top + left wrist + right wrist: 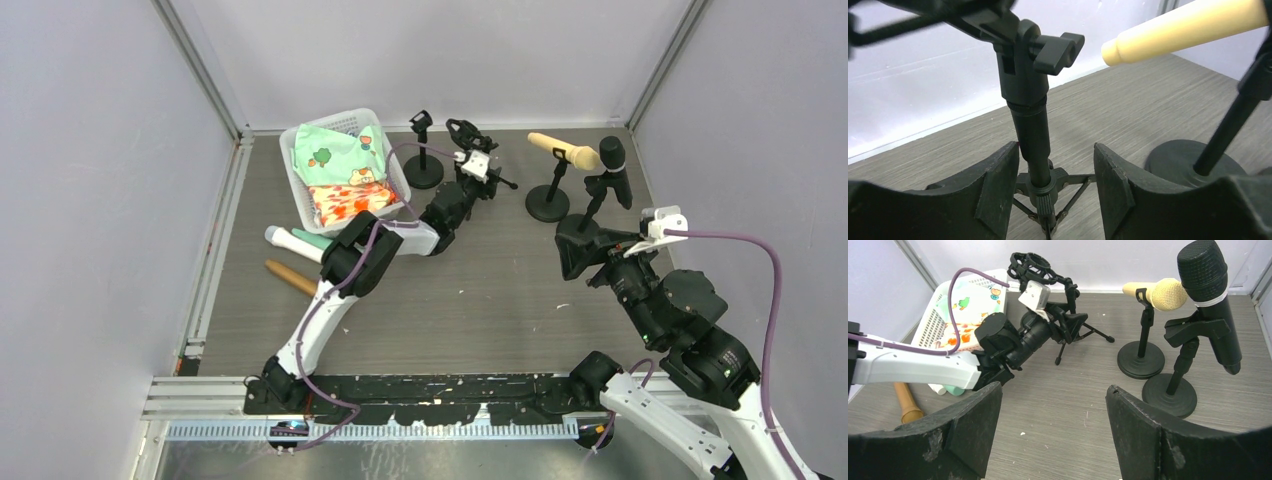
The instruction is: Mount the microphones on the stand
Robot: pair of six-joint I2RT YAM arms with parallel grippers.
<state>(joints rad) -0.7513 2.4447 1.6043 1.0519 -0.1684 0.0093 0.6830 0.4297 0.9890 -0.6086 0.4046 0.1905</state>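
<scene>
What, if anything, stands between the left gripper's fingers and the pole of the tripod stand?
Nothing visible does. In the left wrist view the tripod stand's pole sits inside the gap of the open left gripper, close to one finger. The yellow microphone and its round-base stand are off to one side.

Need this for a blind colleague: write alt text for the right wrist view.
A black microphone and a yellow microphone sit mounted at right. The left gripper is at a tripod stand; the right gripper's open fingers fill the foreground.
</scene>
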